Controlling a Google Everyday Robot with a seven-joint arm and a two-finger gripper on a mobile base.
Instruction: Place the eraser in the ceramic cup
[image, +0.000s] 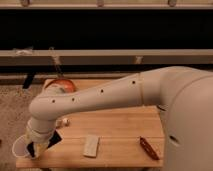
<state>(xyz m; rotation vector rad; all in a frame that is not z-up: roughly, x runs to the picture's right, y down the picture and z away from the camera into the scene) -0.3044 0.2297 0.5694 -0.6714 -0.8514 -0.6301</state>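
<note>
Eraser (53, 138), a small black block, is sitting tilted in the grip of the pincer (42, 146), which is closing narrowly on it at the front left corner of the wooden surface (115, 125). The pincer is hanging just beside the white ceramic cup (19, 148), touching or overlapping its right rim. A beige slab (91, 145) and a dark-red stick (149, 148) are lying further right, and an orange pan (60, 85) is resting at the back.
</note>
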